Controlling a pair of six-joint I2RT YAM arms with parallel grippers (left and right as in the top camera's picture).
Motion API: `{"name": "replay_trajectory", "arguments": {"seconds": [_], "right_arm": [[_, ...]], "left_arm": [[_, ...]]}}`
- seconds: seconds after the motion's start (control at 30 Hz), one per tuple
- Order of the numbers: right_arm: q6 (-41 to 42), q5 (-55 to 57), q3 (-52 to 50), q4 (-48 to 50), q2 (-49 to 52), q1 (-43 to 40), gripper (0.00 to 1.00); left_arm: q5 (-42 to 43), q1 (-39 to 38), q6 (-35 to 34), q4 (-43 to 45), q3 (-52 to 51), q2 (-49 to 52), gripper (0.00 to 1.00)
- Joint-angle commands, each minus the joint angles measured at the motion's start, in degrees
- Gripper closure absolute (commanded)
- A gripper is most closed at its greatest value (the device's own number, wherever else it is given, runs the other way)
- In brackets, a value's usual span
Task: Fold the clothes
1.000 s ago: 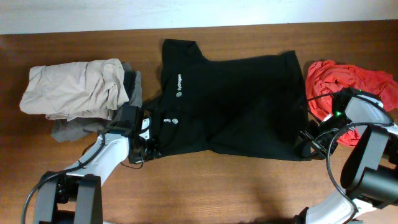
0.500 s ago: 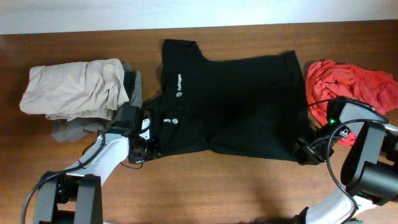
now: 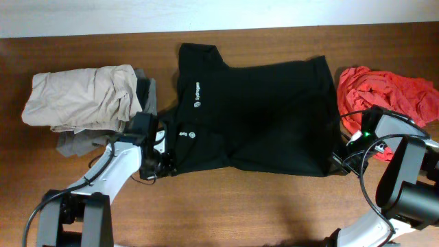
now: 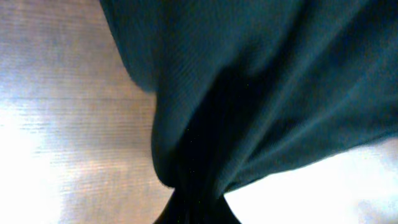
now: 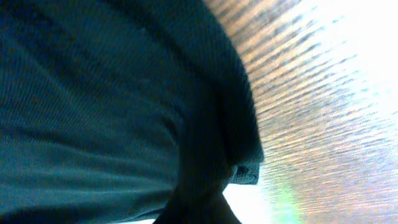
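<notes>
The clothes, a black short-sleeved shirt [image 3: 260, 116] with a small white chest logo, lie spread flat across the middle of the wooden table. My left gripper [image 3: 162, 167] is at the shirt's near left corner, shut on the fabric. In the left wrist view the dark cloth [image 4: 261, 81] bunches down into the shut left gripper [image 4: 198, 205]. My right gripper [image 3: 338, 163] is at the near right corner, shut on the hem. The right wrist view shows the shirt's edge [image 5: 93, 106] pinched in the right gripper [image 5: 199, 205], its fingers hidden by cloth.
A beige garment [image 3: 79, 96] is piled on a grey one [image 3: 75, 143] at the left, close to my left arm. A red-orange garment [image 3: 391, 92] lies bunched at the right, just beyond my right arm. Bare wood [image 3: 260, 206] runs along the near edge.
My right gripper has closed on the shirt's near right corner and lowered slightly. The left gripper has stayed shut on its corner, its arm shifting only a little.
</notes>
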Motion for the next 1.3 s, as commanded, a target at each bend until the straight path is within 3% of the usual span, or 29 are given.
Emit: {"name": "replay_trajectory", "arguments": {"seconds": [0.0, 0.17, 0.57, 0.97, 1.27], "right_arm": [[-3.45, 1.33, 1.36, -4.44, -4.24, 0.0, 0.96], [-4.09, 1.53, 1.57, -10.75, -9.88, 0.0, 0.96], [-3.67, 1.51, 2.27, -13.92, -23.08, 0.0, 0.96], [-2.71, 1.51, 10.6, -12.09, -16.15, 0.0, 0.96], [-2.78, -4.61, 10.64, -3.72, -8.81, 0.0, 0.96]], "left_arm": [[-0.52, -0.07, 3.26, -6.12, 4.94, -0.74, 0.99], [-2.12, -0.07, 4.35, -12.79, 8.92, -4.52, 0.99], [-9.42, -0.07, 4.33, -19.28, 13.0, -14.84, 0.99], [-11.98, -0.07, 6.43, -7.3, 13.0, -14.53, 1.0], [-8.33, -0.13, 13.35, 1.14, 13.0, -9.11, 1.0]]}}
